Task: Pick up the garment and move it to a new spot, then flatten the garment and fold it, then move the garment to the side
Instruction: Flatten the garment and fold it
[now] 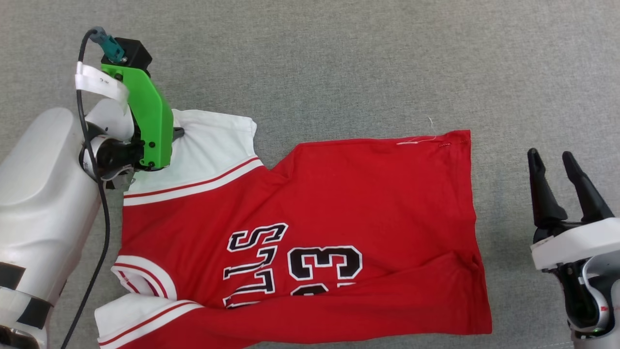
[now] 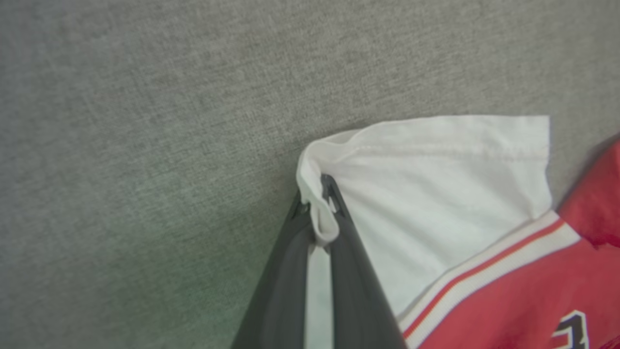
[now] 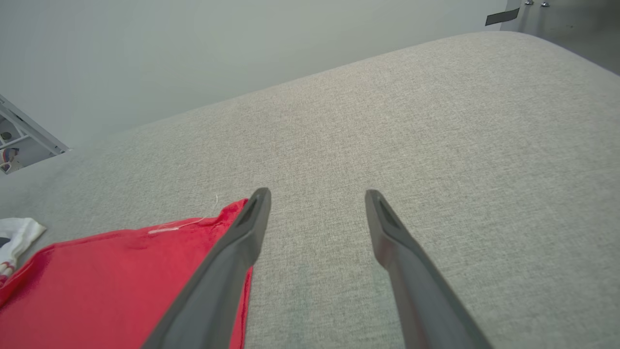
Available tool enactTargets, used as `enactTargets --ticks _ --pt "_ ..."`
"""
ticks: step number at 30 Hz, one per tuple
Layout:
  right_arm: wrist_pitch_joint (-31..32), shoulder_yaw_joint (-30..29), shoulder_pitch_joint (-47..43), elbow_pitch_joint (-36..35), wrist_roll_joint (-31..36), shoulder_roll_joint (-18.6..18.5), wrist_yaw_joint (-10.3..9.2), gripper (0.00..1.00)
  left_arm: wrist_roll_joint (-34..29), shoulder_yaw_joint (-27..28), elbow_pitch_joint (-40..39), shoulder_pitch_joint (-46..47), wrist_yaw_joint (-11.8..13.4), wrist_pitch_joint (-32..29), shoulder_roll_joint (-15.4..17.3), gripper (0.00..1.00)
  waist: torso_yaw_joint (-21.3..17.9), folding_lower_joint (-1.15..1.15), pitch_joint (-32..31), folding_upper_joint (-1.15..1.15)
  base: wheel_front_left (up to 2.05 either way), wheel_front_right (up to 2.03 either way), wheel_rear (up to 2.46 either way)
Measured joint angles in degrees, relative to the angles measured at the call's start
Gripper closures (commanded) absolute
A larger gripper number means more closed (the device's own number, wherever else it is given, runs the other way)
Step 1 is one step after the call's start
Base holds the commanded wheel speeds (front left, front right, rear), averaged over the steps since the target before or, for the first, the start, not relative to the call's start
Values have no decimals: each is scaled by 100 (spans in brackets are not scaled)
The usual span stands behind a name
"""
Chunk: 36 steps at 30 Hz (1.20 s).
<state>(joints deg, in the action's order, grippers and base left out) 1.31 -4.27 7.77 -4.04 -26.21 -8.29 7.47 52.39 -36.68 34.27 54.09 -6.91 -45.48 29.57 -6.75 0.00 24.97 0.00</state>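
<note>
Left tool (image 2: 317, 206) held the jersey's (image 1: 363, 194) white sleeve (image 2: 436, 184); right tool (image 1: 550, 155), wide, was judged to need the bottom hem (image 1: 472, 203) for flattening.

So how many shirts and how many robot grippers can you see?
red jersey T-shirt: 1
grippers: 2 (left gripper shut on the white sleeve, right gripper open)
total: 3

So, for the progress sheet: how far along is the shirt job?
Looks partly done: the garment lies spread mostly flat on the grey surface. In hand: the left gripper is shut on the edge of the white sleeve; the right gripper is open beside the hem. Left: folding, then moving it aside.
</note>
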Motion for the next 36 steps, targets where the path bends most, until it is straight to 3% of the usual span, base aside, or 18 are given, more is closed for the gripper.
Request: enactTargets --ticks 8,18,29,31,36 --pt "677 182 420 544 -420 -552 0 0 70 -68 -183 -74 -37 372 -64 100 186 0 -216 0 0 0 0" --pt "2392 1095 1165 1367 -1004 -1443 0 0 111 -335 -678 -90 -41 730 -123 100 655 0 -456 0 0 0 0" --pt "3764 1727 1888 1996 -1152 -1711 -1 0 275 -541 -826 -92 -41 1023 -235 100 1072 0 -317 0 0 0 0" --pt "4021 1762 1964 2045 -1213 -1727 -1 100 308 -560 -825 -92 -41 1069 -238 100 1094 0 -283 0 0 0 0" --pt "4187 1758 2062 2028 -1236 -1748 -1 100 314 -644 -792 -88 -41 1205 -223 100 1096 0 -281 0 0 0 0"
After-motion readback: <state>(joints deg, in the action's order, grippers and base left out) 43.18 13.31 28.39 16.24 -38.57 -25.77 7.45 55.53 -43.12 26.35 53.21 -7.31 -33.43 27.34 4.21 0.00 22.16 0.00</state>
